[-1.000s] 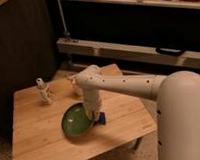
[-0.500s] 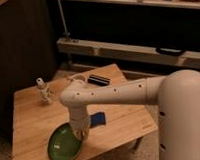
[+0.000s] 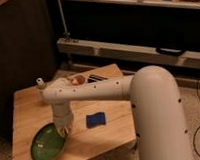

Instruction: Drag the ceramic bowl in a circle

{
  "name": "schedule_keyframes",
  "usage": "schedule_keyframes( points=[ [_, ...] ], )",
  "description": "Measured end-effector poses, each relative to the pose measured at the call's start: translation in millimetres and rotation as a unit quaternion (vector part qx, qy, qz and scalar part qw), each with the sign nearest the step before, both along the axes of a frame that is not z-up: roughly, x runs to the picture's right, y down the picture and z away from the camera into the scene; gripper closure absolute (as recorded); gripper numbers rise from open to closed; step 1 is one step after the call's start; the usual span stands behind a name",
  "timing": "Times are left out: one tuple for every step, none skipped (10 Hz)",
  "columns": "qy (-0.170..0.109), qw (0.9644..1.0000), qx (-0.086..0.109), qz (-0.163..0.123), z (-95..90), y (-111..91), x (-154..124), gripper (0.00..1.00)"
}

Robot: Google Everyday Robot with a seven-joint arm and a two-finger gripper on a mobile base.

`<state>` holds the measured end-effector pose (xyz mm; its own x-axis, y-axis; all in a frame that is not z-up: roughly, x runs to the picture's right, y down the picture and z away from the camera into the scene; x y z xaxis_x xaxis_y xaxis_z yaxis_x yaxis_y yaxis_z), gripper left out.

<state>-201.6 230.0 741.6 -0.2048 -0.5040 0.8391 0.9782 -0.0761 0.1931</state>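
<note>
Gripper (image 3: 64, 129) is holding the right rim of the green ceramic bowl (image 3: 46, 143), which is being moved at the near left of the wooden table (image 3: 110, 129). A blue sponge (image 3: 95, 119) is lying just right of the gripper.

Ceramic bowl (image 3: 47, 143): green, glossy, darker rim, at table's front-left corner. Gripper (image 3: 63, 128): off-white, at bowl's right rim. Arm (image 3: 94, 91): white with small dark dots. Table (image 3: 111, 131): light wood, pale grain. Blue sponge (image 3: 95, 119): solid blue, near front edge. Dark striped object (image 3: 97, 77) at back edge.
</note>
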Motion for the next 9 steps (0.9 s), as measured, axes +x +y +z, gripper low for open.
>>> schedule_keyframes(
  points=[
    [0.002,0.9999,0.007,0.009,16.4,-16,-11,1.0],
    [0.008,0.9997,0.014,0.017,27.8,-29,-12,1.0],
    [0.016,0.9993,0.021,0.028,38.1,-42,-10,1.0],
    [0.031,0.998,0.032,0.045,53.6,-63,0,1.0],
    [0.048,0.9962,0.041,0.061,66.7,-82,12,1.0],
    [0.065,0.9938,0.048,0.076,77.3,-99,28,1.0],
    [0.082,0.9912,0.055,0.088,84.8,-112,46,1.0],
    [0.098,0.9887,0.06,0.097,88.5,-121,67,1.0],
    [0.114,0.9862,0.061,0.103,88.9,-122,91,1.0]
  ],
)
